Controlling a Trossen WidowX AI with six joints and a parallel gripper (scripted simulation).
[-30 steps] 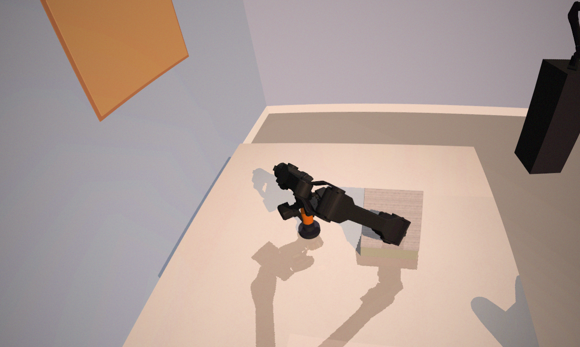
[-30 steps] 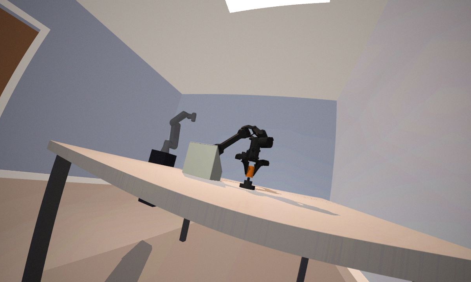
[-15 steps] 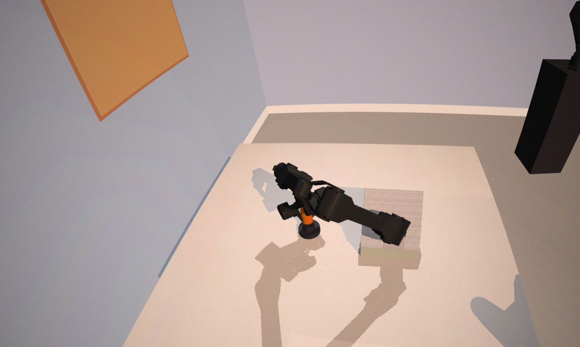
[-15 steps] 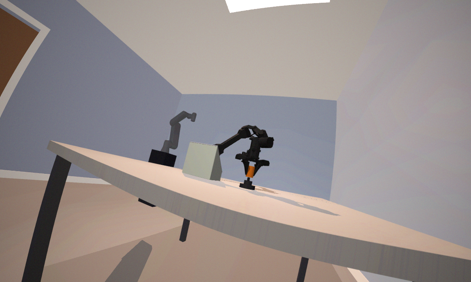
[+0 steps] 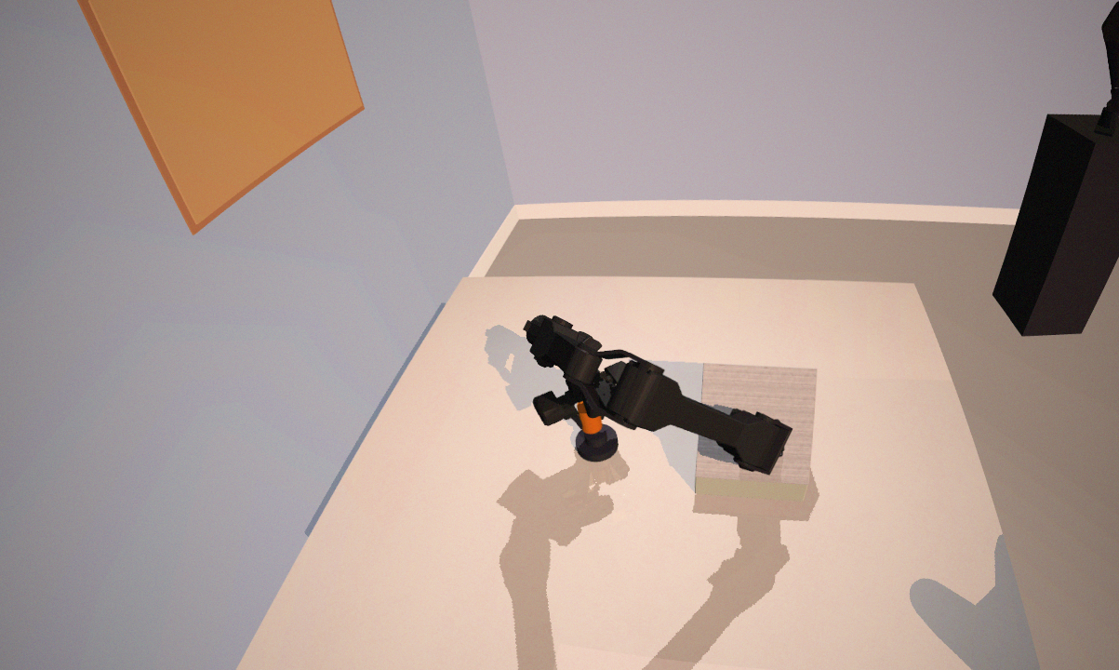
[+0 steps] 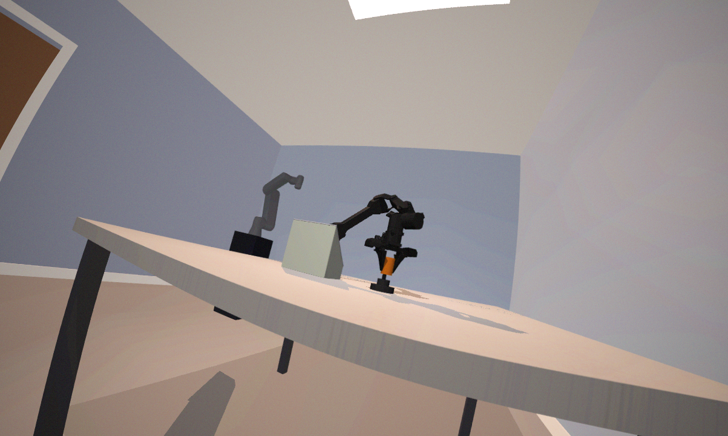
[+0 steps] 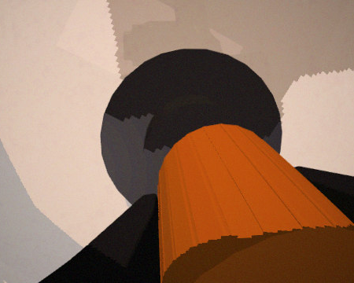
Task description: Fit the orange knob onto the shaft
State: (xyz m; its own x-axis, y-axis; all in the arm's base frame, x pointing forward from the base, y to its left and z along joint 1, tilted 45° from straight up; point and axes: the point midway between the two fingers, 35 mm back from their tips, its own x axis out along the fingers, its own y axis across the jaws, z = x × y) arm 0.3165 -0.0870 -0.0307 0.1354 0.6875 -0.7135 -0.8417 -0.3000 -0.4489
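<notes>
The orange knob [image 5: 591, 422] [image 6: 389, 265] [image 7: 232, 189] is between the fingers of my gripper [image 5: 589, 415] [image 6: 389, 269] [image 7: 224, 195], which is shut on it. The dark round pedestal [image 5: 596, 452] [image 6: 382, 289] [image 7: 193, 75] stands on the table below. In the exterior view a short length of the dark shaft [image 6: 383, 277] shows between the pedestal and the knob's lower end, so the knob sits high, at or just above the shaft's top. It looks slightly tilted there. In the wrist view the knob covers the shaft. The flat sides are hidden, and I cannot tell whether they line up.
The arm's base stands on a block [image 5: 758, 391] [image 6: 310, 248] to the right of the pedestal in the top view. The table [image 5: 405, 574] [image 6: 463, 368] carries both. A second arm [image 5: 1116, 62] [image 6: 270, 206] stands on a dark stand [image 5: 1071, 224] beyond the table.
</notes>
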